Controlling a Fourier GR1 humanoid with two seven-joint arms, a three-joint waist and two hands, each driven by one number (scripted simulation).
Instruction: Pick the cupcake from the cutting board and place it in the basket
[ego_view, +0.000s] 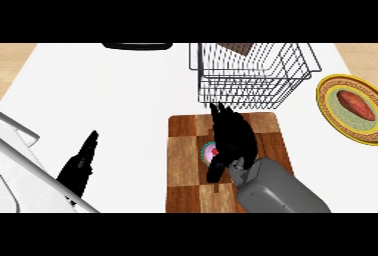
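White counter (111, 100), cutting board (184, 150), wire basket (295, 80), right hand (235, 137) over cupcake (209, 151)

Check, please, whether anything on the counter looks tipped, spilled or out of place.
Nothing stands out. The basket stands upright, the sweet potato lies on its plate, and the cupcake sits on the cutting board, partly hidden under the right hand.

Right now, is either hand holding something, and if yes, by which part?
Nothing appears held. The right hand is over the cupcake on the cutting board, fingers straight, not curled round it. The left hand is open, apart.
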